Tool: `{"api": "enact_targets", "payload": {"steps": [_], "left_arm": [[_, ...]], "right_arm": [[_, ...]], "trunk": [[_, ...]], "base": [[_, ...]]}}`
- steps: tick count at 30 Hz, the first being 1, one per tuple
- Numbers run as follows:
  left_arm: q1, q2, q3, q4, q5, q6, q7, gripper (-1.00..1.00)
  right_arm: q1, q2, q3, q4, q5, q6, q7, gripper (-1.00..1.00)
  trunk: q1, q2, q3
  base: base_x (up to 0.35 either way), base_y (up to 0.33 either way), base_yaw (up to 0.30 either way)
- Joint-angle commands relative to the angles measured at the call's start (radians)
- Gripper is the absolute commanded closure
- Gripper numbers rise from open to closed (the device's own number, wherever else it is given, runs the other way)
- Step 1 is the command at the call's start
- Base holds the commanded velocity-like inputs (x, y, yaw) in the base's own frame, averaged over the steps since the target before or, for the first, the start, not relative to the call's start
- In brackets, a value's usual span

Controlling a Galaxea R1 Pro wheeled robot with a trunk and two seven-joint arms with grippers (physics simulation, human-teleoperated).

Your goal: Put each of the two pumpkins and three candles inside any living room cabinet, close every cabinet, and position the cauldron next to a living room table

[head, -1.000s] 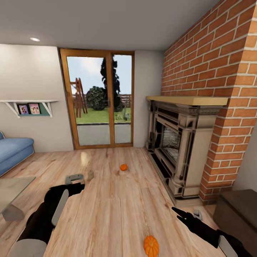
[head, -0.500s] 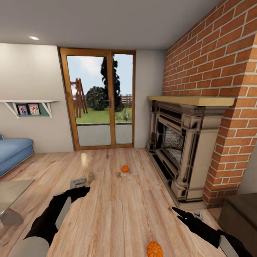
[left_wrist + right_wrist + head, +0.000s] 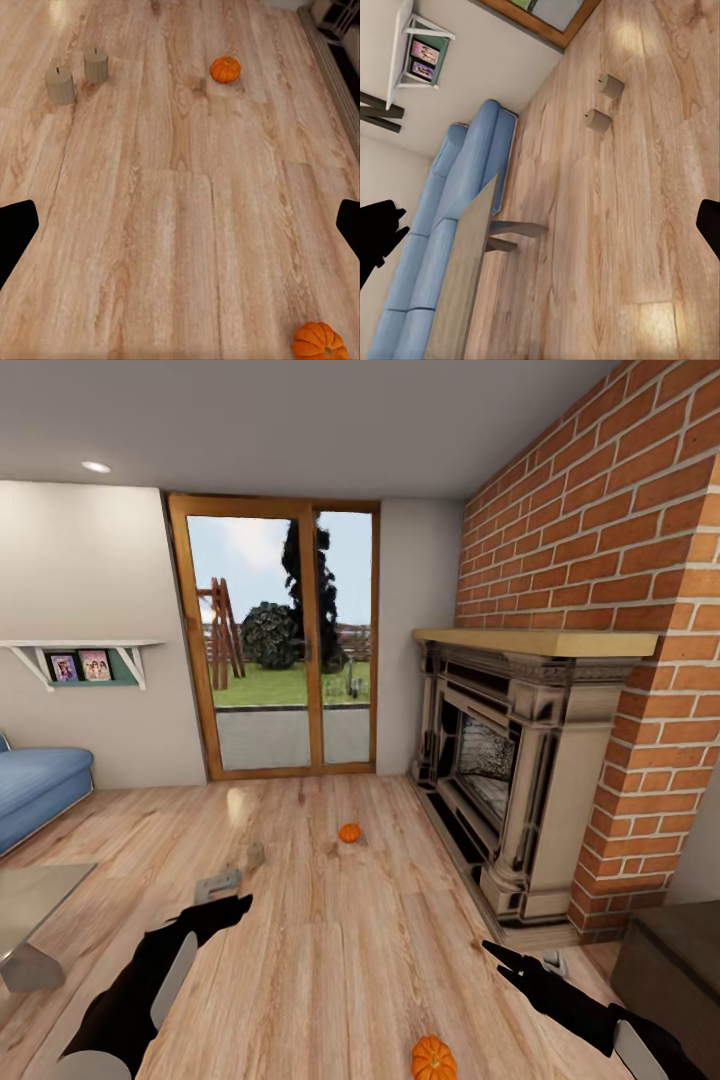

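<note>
Left gripper [image 3: 222, 897] gapes wide, empty; its wrist view shows two candles [image 3: 61, 85], two pumpkins [image 3: 225, 69].

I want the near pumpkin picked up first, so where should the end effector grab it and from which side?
Grip the near pumpkin around its ribbed middle, coming straight down from above. It sits upright on the floor with its stem up and open boards all round, so the fingers can straddle the stem and close on opposite sides. The right end effector looks closest, with its fingers apart.
</note>
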State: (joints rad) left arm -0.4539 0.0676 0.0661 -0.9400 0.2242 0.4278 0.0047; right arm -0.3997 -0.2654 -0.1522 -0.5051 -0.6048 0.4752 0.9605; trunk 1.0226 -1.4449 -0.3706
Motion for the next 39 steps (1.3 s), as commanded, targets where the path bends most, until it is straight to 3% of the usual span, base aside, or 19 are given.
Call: {"api": "enact_targets", "payload": {"steps": [1, 13, 18, 25, 29, 39], "left_arm": [[0.002, 0.0, 0.001, -0.003, 0.008, 0.006, 0.0, -1.0], [0.025, -0.001, -0.001, -0.006, 0.009, -0.033, -0.007, -1.0], [0.028, 0.0, 0.001, -0.008, 0.008, -0.047, -0.054, -1.0], [0.029, 0.0, 0.0, -0.006, 0.009, -0.05, -0.072, -1.0], [0.029, 0.0, 0.0, -0.004, 0.009, -0.051, -0.073, -1.0], [0.039, 0.0, 0.0, -0.006, 0.009, -0.052, -0.075, -1.0]], "right_arm": [[-0.001, 0.0, -0.001, 0.0, -0.006, 0.008, 0.001, -1.0], [-0.001, 0.001, 0.001, 0.0, -0.007, 0.007, 0.001, -1.0], [-0.001, 0.003, 0.002, 0.002, -0.006, 0.006, 0.001, -1.0], [-0.001, 0.003, 0.002, 0.004, -0.006, 0.005, 0.0, -1.0], [-0.001, 0.006, 0.003, 0.005, -0.006, 0.005, -0.05, -1.0], [-0.003, 0.052, 0.002, 0.003, -0.009, 0.006, -0.266, -1.0]], "trunk": [[0.0, -0.001, -0.001], [0.046, -0.085, -0.039], [0.065, -0.12, -0.054], [0.092, -0.169, -0.076], [0.107, -0.197, -0.089], [0.146, -0.267, -0.12]], "base": [[0.0, 0.0, 0.0], [0.0, 0.0, 0.0], [0.0, 0.0, 0.0], [0.0, 0.0, 0.0], [0.0, 0.0, 0.0], [0.0, 0.0, 0.0]]}}
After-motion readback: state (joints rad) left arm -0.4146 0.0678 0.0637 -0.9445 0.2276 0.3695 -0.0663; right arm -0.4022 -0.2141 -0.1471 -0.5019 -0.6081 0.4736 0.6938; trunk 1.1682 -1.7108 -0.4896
